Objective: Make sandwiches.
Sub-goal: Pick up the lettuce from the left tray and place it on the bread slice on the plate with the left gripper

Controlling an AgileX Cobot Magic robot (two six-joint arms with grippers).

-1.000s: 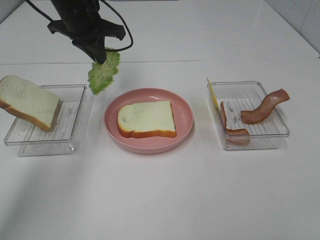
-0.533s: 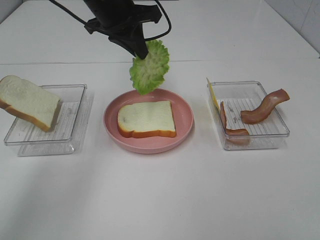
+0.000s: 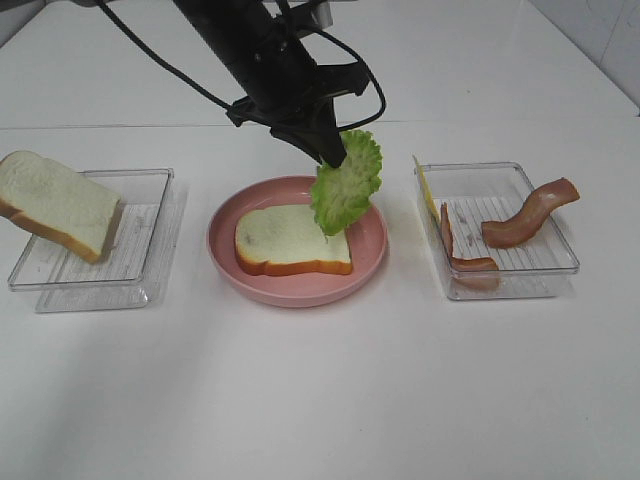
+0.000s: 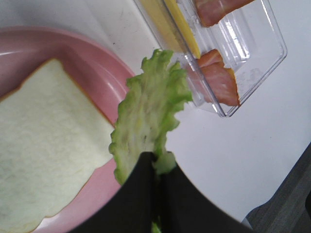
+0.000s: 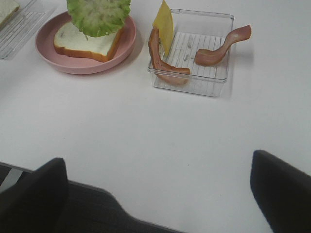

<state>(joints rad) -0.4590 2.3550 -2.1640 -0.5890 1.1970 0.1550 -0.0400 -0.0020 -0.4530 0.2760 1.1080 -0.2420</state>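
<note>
A white, brown-crusted bread slice [image 3: 280, 240] lies flat on the pink plate [image 3: 225, 265]. My left gripper [image 3: 333, 155] is shut on a green lettuce leaf [image 3: 346, 188], which hangs over the slice's right end and the plate's right side. The left wrist view shows the fingertips [image 4: 148, 167] pinching the leaf [image 4: 148, 116] above the bread [image 4: 48, 145]. A second bread slice [image 3: 58, 205] leans on the left clear tray [image 3: 150, 215]. Two bacon strips [image 3: 528, 213] and a yellow cheese square [image 3: 427, 190] are in the right clear tray [image 3: 565, 262]. My right gripper [image 5: 158, 162] is open and empty, high over the table's front edge.
The black left arm and its cable [image 3: 260, 60] reach from the back left over the plate. White table [image 3: 320, 400] stretches in front of the plate and trays. The right tray [image 5: 221, 80] stands apart from the plate [image 5: 48, 60].
My left gripper has carried the lettuce leaf right and down, from above the left tray's far corner to just above the right end of the bread on the plate.
</note>
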